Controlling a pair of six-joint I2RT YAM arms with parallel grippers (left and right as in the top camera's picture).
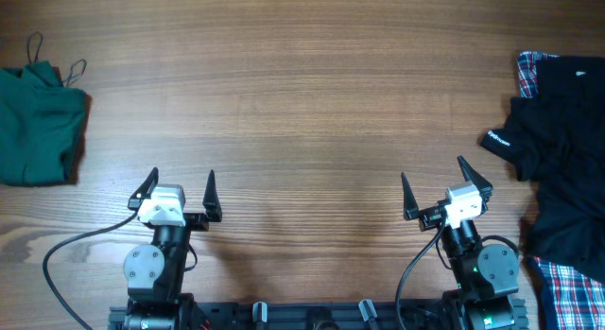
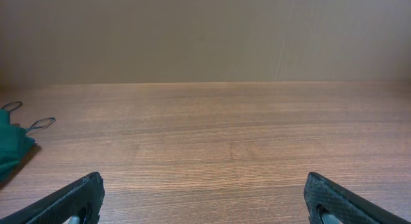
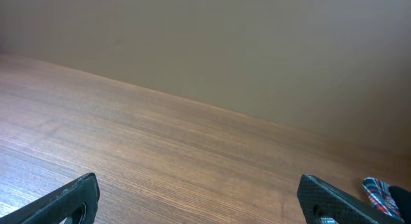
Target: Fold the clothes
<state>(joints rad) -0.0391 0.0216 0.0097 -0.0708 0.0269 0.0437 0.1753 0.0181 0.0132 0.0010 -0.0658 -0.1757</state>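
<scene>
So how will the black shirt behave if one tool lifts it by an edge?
Probably floppy: the black shirt lies crumpled in soft folds, so it would likely drape and hang. It overlaps the plaid shirt, so a pull may drag that along.

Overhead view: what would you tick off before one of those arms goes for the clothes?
1. Open, empty left tool: ok.
2. Open, empty right tool: ok.
3. Bare stretch of brown wooden table ahead of both arms: ok.
4. Flat-lying black short-sleeved shirt: not ok, crumpled over the red-blue-white plaid shirt at the right edge.
5. Folded dark green strappy top: cannot tell, bunched at the left edge.
</scene>
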